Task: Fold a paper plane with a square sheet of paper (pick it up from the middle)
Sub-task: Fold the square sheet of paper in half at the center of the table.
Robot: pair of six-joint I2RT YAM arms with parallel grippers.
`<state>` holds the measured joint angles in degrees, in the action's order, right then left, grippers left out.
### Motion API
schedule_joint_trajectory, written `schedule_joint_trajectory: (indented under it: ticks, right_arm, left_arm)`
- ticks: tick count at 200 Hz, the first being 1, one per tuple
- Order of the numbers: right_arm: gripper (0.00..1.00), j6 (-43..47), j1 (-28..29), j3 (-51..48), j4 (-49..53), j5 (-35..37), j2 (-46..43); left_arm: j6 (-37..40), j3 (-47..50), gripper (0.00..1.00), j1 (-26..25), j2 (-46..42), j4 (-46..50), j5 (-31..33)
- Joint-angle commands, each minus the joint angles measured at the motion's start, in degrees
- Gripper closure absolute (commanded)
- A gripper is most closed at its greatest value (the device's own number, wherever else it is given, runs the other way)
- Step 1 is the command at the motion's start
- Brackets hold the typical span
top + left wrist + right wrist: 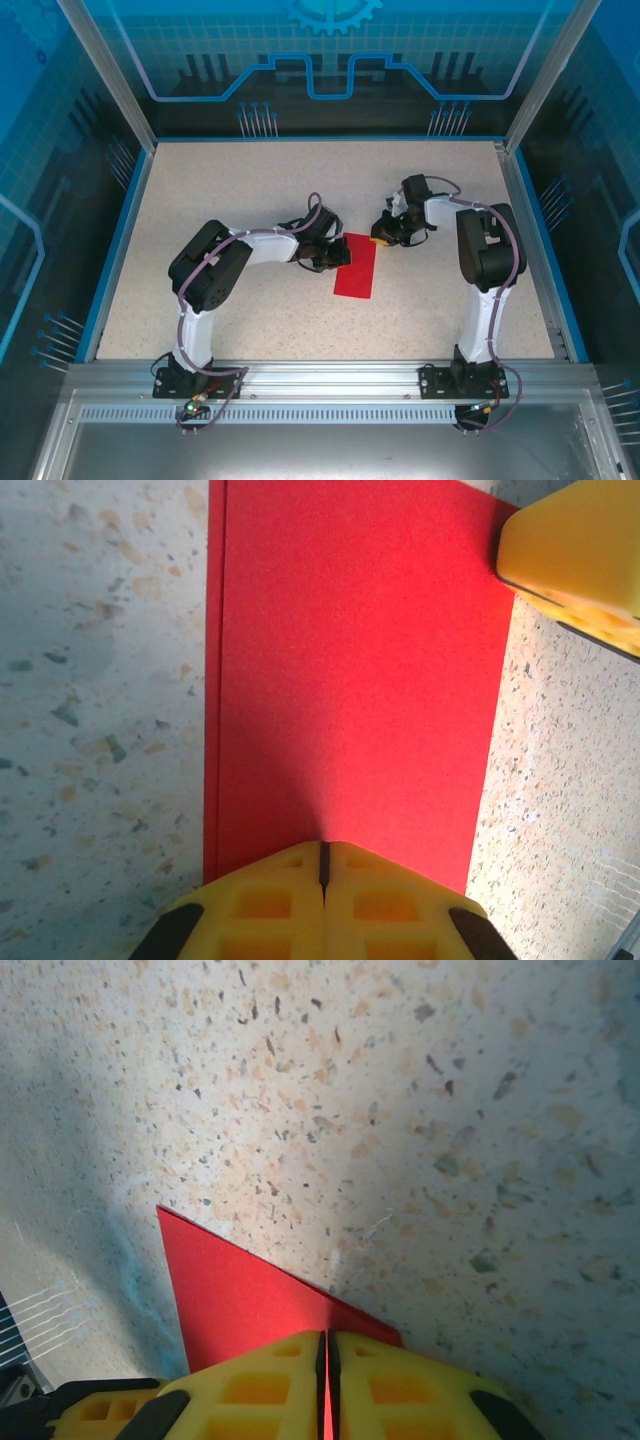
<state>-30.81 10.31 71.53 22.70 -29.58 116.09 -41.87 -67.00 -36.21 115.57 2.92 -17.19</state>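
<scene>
At the worktop (pixel 230 200) centre the square sheet of paper (pixel 356 270) lies folded double, left claw (pixel 335 258) closed, tips on its edge, right claw (pixel 382 238) pinching a far corner. Corner fold looks next: draw that corner squarely inward.

red paper (pixel 250 1300) | near part hidden behind right gripper (pixel 327 1355)

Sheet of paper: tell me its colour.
Plain bright red; the sheet of paper shows best in the left wrist view.
</scene>
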Motion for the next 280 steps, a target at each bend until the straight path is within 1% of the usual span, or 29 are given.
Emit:
schedule_joint_trajectory:
  ticks: [1,33,76,97,138,153,176,193,252,280]
  right_arm:
    - [0.88,-0.2,-1.8,2.5,1.7,-3.1,-2.2]
    - [0.88,0.1,-2.0,3.6,2.3,-3.3,-0.2]
    - [0.88,-0.3,-1.8,2.0,0.8,-3.1,2.8]
    - [0.88,0.4,-1.3,2.6,2.7,0.2,3.5]
    - [0.88,1.5,-0.7,4.3,5.7,3.4,2.8]
    - [0.88,1.5,-0.7,4.5,5.3,1.8,1.9]
    - [0.88,0.5,-0.6,4.4,3.2,-3.2,1.3]
    - [0.88,-0.1,-0.7,4.3,1.8,-5.3,1.4]
    - [0.89,0.1,-0.7,4.5,2.5,-2.5,5.6]
    - [0.9,0.2,-0.7,4.8,3.8,-1.3,5.9]
  left_arm:
    - [1.1,2.1,1.0,-0.8,4.1,8.3,4.2]
    - [1.2,2.1,1.0,-0.9,4.1,8.3,4.2]
    - [1.2,2.2,1.0,-0.9,4.1,8.2,4.1]
    - [1.2,2.2,1.0,-0.9,4.1,8.2,4.2]
    - [1.3,2.4,1.0,-0.9,4.0,8.2,4.2]
    - [1.3,2.6,1.0,-0.9,4.0,8.1,4.2]
    - [1.1,2.9,1.0,-0.9,3.8,8.0,4.1]
    - [1.0,3.1,1.0,-0.9,3.8,8.0,4.1]
    - [0.9,3.2,1.0,-0.9,3.8,7.7,4.1]
    - [0.9,3.4,1.0,-0.9,3.6,7.7,4.1]
